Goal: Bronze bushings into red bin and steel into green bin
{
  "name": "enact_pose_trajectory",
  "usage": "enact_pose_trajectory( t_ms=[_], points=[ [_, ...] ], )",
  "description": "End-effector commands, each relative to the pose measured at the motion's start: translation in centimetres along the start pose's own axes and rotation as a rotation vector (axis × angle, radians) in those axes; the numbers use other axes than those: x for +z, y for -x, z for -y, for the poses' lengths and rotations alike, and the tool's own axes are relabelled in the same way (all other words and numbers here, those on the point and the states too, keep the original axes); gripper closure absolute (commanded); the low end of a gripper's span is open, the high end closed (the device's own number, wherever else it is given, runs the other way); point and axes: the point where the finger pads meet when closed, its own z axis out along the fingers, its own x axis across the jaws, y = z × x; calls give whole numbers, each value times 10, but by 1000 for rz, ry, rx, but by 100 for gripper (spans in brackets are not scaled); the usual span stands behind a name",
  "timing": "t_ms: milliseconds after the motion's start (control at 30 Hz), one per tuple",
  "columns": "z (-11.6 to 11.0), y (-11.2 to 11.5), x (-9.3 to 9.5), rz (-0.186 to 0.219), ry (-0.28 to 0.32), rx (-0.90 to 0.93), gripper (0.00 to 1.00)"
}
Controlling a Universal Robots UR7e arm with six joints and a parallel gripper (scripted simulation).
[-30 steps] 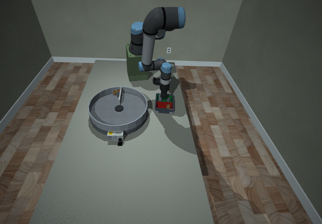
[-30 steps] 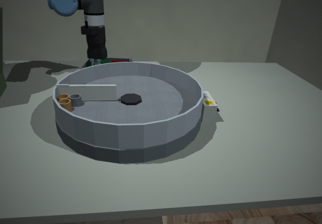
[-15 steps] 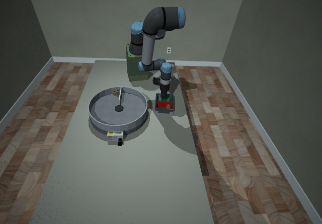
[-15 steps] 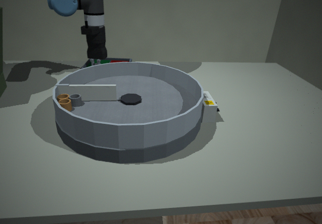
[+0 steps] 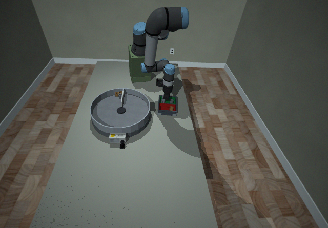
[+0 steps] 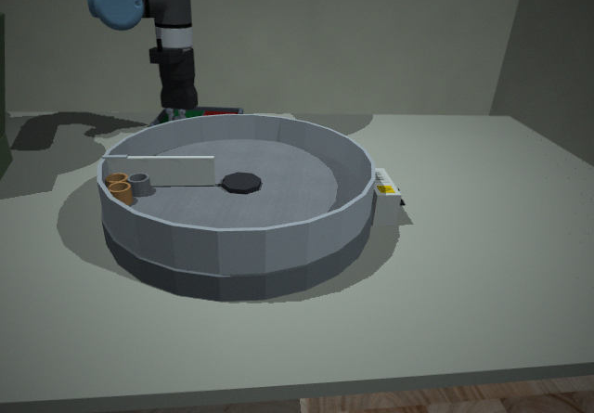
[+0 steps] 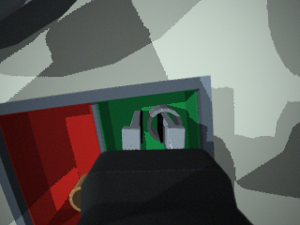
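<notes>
My gripper (image 5: pixel 166 99) (image 6: pixel 176 109) (image 7: pixel 150 120) points down over the green bin (image 5: pixel 173 98) (image 7: pixel 111 127), partly open, nothing between its fingers. A steel bushing (image 7: pixel 161 107) stands in that bin, partly behind the right finger in the wrist view. Another grey bushing (image 5: pixel 171 102) shows there in the top view. The red bin (image 5: pixel 164 106) (image 7: pixel 56 159) holds a bronze bushing (image 5: pixel 171 108) (image 7: pixel 73 201), partly hidden by my gripper body in the wrist view. On the turntable (image 5: pixel 137 111) (image 6: pixel 283 209) stand two bronze bushings (image 6: pixel 116 177) (image 6: pixel 121 194) and a steel bushing (image 6: pixel 140 187).
A white divider plate (image 5: pixel 122 98) (image 6: pixel 173 171) stands on the turntable beside the bushings. A raised wall (image 5: pixel 120 129) (image 6: pixel 242 250) rings the turntable. A black hub (image 5: pixel 121 110) (image 6: pixel 241 182) sits at its centre. A small white box (image 5: pixel 117 138) (image 6: pixel 386 207) stands against its outside.
</notes>
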Motion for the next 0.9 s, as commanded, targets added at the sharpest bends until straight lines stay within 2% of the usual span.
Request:
enact_pose_trajectory(
  t_ms=[0,867],
  points=[
    [0,0,-2,1,1,0,58],
    [0,-1,-11,1,1,0,58]
  ],
)
